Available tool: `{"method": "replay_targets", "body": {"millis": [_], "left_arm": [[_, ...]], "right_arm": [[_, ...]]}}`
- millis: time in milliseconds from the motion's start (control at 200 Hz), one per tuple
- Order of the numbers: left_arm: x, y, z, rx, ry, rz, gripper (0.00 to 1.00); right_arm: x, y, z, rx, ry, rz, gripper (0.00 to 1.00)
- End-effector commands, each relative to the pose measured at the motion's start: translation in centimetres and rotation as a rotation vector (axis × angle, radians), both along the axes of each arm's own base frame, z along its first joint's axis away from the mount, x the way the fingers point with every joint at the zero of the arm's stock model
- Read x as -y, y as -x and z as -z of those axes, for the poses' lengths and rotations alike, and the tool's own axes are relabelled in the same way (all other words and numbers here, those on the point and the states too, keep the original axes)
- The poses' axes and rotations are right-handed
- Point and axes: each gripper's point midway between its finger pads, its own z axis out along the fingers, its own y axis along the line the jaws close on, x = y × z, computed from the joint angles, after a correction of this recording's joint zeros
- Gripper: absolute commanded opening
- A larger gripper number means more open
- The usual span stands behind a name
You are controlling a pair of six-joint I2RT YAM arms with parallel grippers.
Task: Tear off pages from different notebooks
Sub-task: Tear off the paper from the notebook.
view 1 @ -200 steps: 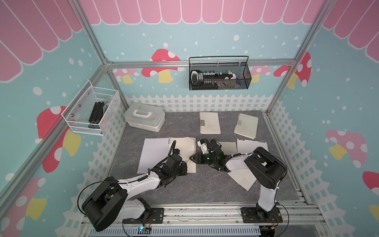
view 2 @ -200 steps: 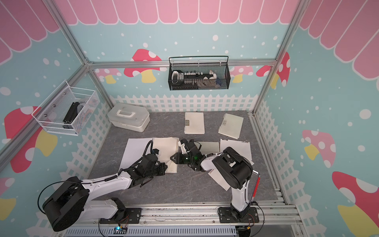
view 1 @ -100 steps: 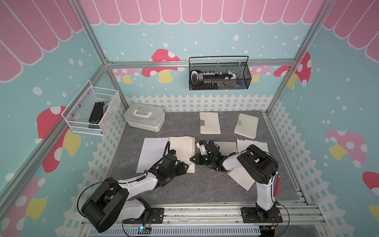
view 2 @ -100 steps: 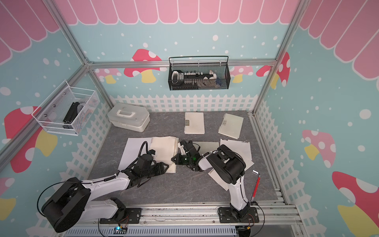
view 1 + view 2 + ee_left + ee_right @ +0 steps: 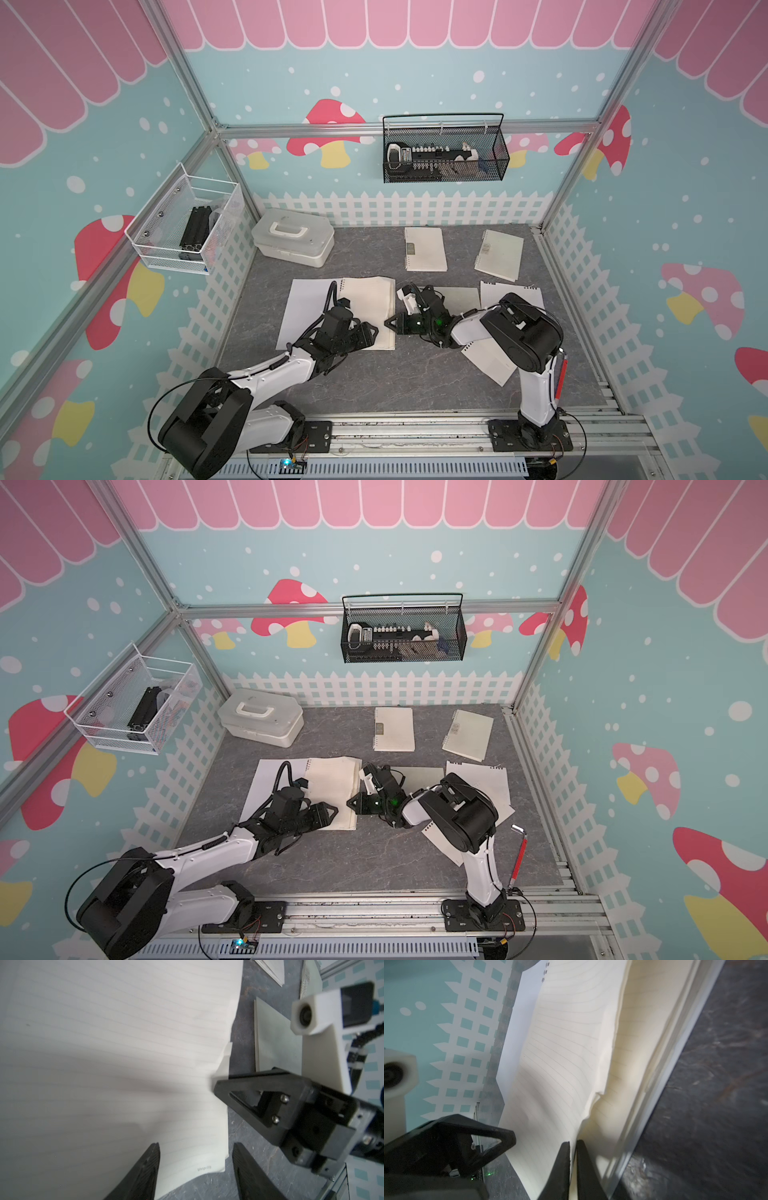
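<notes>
The grey stone-patterned counter (image 5: 374, 386) sits inside teal mushroom-print walls (image 5: 415, 62) with a white picket border (image 5: 395, 208). The open notebook (image 5: 370, 307) lies at centre. The right end effector (image 5: 389, 323) pinches its top page (image 5: 560, 1064) at the edge; the left end effector (image 5: 374, 331) stands part-open, empty, over the near corner.

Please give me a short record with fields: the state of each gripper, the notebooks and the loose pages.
left gripper: open, over the corner of the open notebook
right gripper: shut on the top page at its edge
closed notebooks: two, at the back
loose pages: beside the right arm
white box: back, lid shut
</notes>
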Motion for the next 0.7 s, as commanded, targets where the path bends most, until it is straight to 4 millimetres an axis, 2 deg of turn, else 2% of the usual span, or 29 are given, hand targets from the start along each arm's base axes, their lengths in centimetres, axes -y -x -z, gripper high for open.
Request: {"method": "replay_targets", "body": {"millis": [0,80,245,330,455,530,615,635,695], "left_arm": [[-0.7,-2.5,-1.7,0.006,-0.01,-0.072,0.58],[-0.4,-4.0,-2.6,0.014,-0.036,-0.076,0.58],[0.9,-6.8,-3.7,0.014,-0.029,-0.071,0.65],[1.5,-8.2,-4.3,0.026,-0.026,-0.074,0.71],[2.3,-10.0,-4.7,0.043,-0.026,-0.069,0.74],[2.3,-10.7,-4.6,0.044,-0.043,-0.073,0.74],[2.5,-11.3,-4.3,0.047,-0.063,-0.066,0.73],[2.6,-11.5,-4.0,0.043,-0.069,-0.06,0.73],[2.8,-11.8,-3.5,0.034,-0.084,-0.047,0.73]], "right_arm": [[0.4,0.3,-0.8,0.087,-0.017,-0.014,0.05],[0.3,0.0,-2.0,0.158,-0.038,-0.022,0.0],[-0.5,-0.4,-4.4,0.266,-0.073,-0.057,0.0],[-0.4,-0.6,-4.8,0.287,-0.069,-0.057,0.0],[-0.5,-0.7,-5.1,0.3,-0.061,-0.061,0.0],[-0.5,-0.6,-5.1,0.307,-0.047,-0.065,0.0],[-0.5,-0.4,-4.2,0.312,0.005,-0.079,0.0],[-0.6,-0.4,-5.4,0.337,0.002,-0.079,0.0],[-0.7,-0.2,-5.3,0.351,0.041,-0.094,0.0]]}}
